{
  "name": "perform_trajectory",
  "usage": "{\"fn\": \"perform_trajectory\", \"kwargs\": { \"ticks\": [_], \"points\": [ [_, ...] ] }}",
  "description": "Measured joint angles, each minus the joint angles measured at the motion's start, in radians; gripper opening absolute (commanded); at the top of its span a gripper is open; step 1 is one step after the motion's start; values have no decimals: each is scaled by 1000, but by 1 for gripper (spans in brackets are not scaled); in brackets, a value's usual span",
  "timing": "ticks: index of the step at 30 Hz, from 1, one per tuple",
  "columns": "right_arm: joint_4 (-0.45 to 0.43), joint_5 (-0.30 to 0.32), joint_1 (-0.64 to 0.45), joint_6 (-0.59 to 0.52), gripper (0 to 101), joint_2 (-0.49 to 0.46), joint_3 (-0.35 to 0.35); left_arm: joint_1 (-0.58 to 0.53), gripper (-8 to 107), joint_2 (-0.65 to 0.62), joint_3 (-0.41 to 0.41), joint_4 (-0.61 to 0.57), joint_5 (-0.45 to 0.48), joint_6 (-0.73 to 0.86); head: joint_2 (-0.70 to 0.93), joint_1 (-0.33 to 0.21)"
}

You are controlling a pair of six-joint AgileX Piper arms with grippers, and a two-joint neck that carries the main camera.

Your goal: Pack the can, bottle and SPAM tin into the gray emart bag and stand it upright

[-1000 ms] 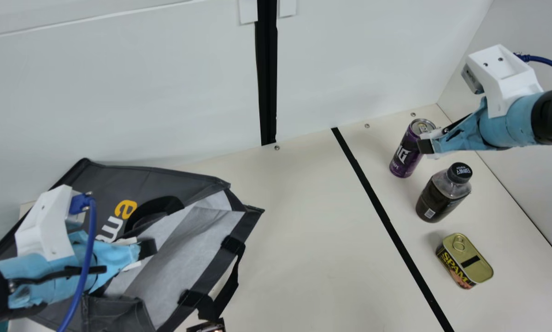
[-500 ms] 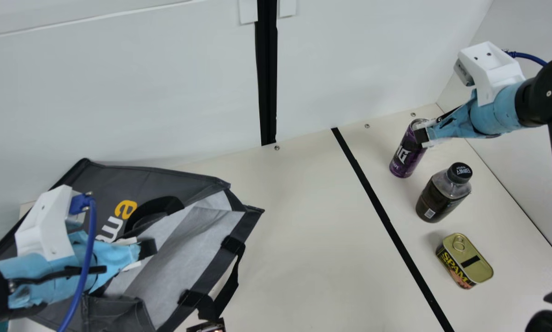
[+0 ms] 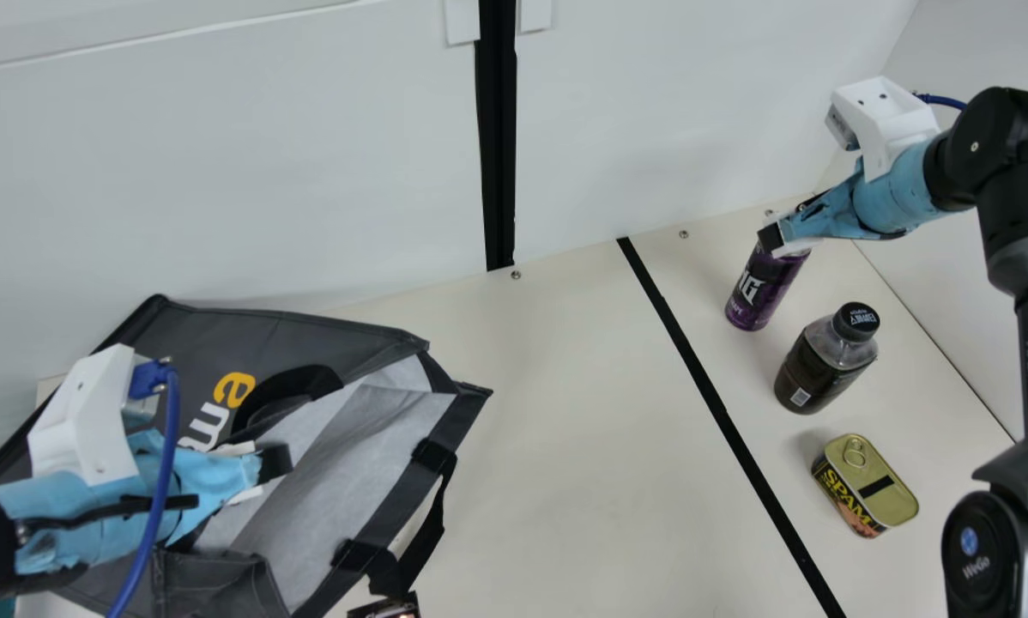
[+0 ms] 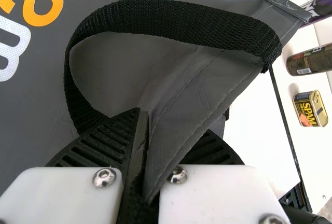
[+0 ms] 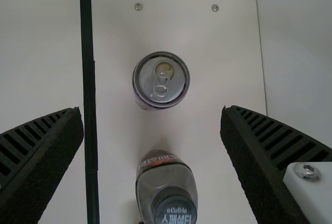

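In the main view my left gripper (image 3: 275, 463) is at the mouth of the gray bag (image 3: 308, 330), which lies on its side at the left. The left wrist view has my gripper (image 4: 145, 156) shut on the bag's edge (image 4: 179, 115), below a black handle loop. My right gripper (image 3: 771, 238) hangs above the purple can (image 3: 764, 287), hiding its top. In the right wrist view the gripper (image 5: 151, 125) is wide open, can (image 5: 161, 81) and bottle (image 5: 166, 187) lying between and beyond its fingers. Both stand upright. Nearer the front is the SPAM tin (image 3: 866, 486).
A black tape line (image 3: 720, 412) runs across the table (image 3: 565, 446) between the bag and the three items. A white wall rises behind, another at the right. A small dark object (image 3: 387, 608) is at the front edge by the bag handle.
My right gripper has moved left and slightly up, from beside the can's upper part to over its top. More of the right arm has come into view. The left gripper and the bag have stayed still.
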Motion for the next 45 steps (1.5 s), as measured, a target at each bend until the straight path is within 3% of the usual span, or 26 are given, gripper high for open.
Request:
{"fn": "perform_trajectory", "kwargs": {
  "ticks": [16, 40, 45],
  "points": [
    [-9, 41, 9, 6, 95, 167, -144, 0, -8, 0, 0, 0, 0, 0, 2, 0],
    [-2, 39, 9, -12, 95, 306, -183, 0, -8, 0, 0, 0, 0, 0, 2, 0],
    [1, 39, 5, -25, 62, 319, -186, 0, -8, 0, 0, 0, 0, 0, 0, 0]
  ]
}}
